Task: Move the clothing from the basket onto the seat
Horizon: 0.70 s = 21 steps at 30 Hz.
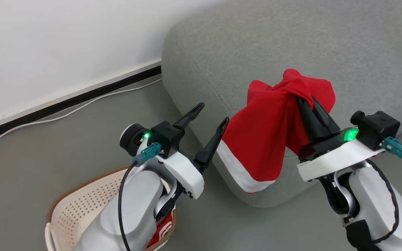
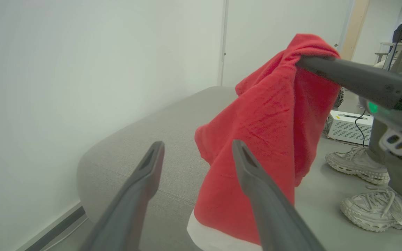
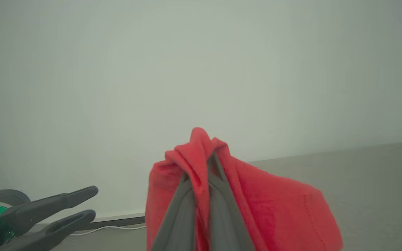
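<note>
A bright red garment with a white band (image 1: 267, 139) hangs from my right gripper (image 1: 303, 99), which is shut on its bunched top; the cloth dangles over the rounded edge of the grey sofa seat (image 1: 291, 45). In the right wrist view the red fabric (image 3: 242, 198) drapes over both fingers (image 3: 183, 209). My left gripper (image 1: 213, 113) stands open and holds nothing, just left of the hanging cloth (image 2: 256, 139). The cream basket with a brown rim (image 1: 79, 205) sits at the lower left under my left forearm, with more red and white clothing (image 1: 162, 232) showing inside.
A white wall with a black baseboard (image 1: 65, 101) and a white cable (image 1: 82, 106) run along the grey floor at the left. In the left wrist view a person's pale sneakers (image 2: 378, 209) and a white box (image 2: 349, 127) stand on the floor beyond the garment.
</note>
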Available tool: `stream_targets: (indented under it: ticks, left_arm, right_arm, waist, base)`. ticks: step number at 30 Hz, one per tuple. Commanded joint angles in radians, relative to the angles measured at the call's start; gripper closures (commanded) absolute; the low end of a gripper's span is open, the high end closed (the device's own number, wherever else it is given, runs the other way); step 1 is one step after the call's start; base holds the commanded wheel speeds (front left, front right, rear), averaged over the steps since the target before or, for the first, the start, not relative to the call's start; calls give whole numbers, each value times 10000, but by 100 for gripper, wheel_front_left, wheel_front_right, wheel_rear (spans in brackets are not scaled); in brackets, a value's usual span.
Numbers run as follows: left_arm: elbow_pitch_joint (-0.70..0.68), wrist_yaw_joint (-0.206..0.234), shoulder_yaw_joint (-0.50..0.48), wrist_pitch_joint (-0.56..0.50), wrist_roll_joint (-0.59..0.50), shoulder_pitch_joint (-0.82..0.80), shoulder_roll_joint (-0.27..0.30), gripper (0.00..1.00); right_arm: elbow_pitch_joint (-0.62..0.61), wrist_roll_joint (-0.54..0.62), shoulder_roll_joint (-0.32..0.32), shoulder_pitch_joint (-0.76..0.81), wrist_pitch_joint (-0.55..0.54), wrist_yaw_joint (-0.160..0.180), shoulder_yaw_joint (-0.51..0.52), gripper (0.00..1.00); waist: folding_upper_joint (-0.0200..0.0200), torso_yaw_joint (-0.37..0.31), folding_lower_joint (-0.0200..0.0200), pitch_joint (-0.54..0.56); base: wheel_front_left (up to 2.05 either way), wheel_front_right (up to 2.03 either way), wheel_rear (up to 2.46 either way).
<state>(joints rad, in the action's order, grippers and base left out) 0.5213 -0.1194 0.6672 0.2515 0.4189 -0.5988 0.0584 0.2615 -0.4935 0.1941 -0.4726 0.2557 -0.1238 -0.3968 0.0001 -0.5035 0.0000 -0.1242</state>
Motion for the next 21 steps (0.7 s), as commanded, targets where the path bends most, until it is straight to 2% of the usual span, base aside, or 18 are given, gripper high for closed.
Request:
stream_targets:
  ticks: [1, 12, 21]
  left_arm:
    - [-289, -40, -304, 102, -111, -150, 89, 0]
    - [-143, -107, 314, 102, 4, -476, -62, 0]
    - [-31, -111, 344, 102, -281, -593, -76, 0]
  right_arm:
    - [-392, 4, 60, 62, 61, -69, 17, 100]
    - [-1048, 321, 492, 287, 61, -69, 1354, 100]
    - [-394, 778, 1326, -1398, 61, -69, 2606, 100]
  waist:
    - [-1, -348, 0, 12]
    - [-1, -515, 0, -522]
    - [-1, -499, 0, -1630]
  base:
    - [0, 0, 0]
    - [0, 0, 0]
    - [0, 0, 0]
